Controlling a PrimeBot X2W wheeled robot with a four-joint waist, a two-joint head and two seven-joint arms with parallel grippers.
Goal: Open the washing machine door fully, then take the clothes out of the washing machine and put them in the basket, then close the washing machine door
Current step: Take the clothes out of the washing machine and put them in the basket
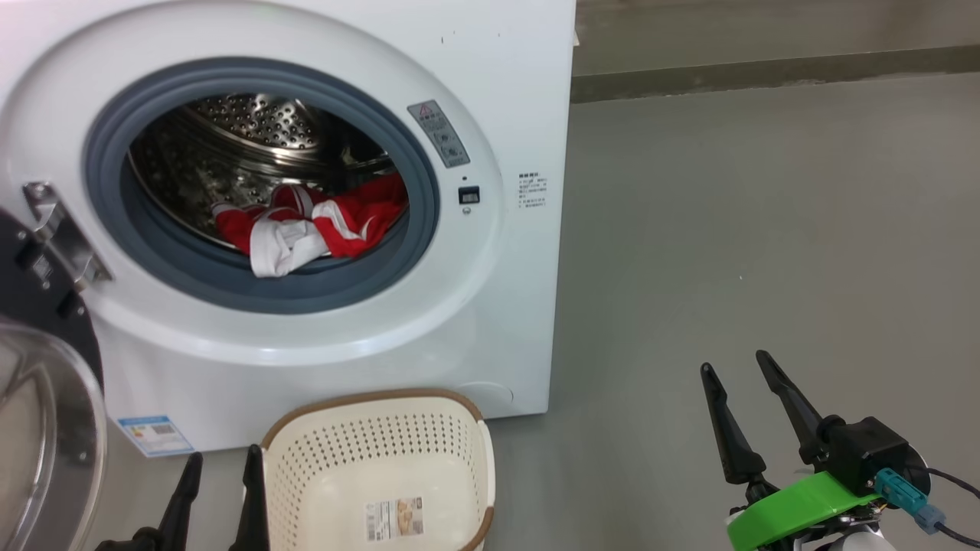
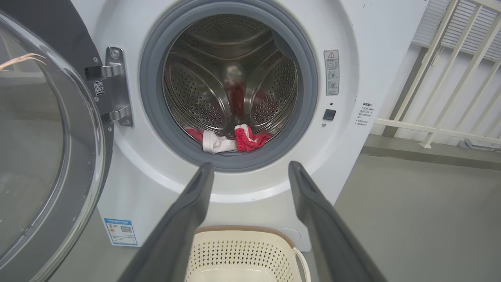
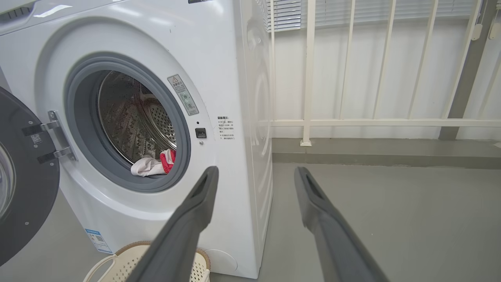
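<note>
left wrist view: left hand (image 2: pixel 251 166) fingers apart, empty, aimed at the drum mouth. right hand (image 1: pixel 733 361) also apart and empty, off to the side. red-and-white clothes (image 2: pixel 235 141) heaped at the front lip inside the washing machine (image 2: pixel 129 176). washing machine door (image 2: pixel 47 137) stands wide open. best go in low over the grey seal (image 2: pixel 152 98), pinch the near white fold and lift clear to the basket (image 2: pixel 242 231) just below. smooth grey floor (image 1: pixel 766 229), white railing (image 3: pixel 309 78) beyond.

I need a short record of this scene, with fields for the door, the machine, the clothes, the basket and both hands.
door: round black-rimmed glass washing machine door, swung open to the left
machine: big white front-loading washing machine
clothes: red-and-white fabric clothes, lying at front of steel drum
basket: cream perforated plastic basket with brown rim, on grey floor before machine, no clothes seen inside
left hand: open, holding nothing, beside basket
right hand: open, holding nothing, above floor
</note>
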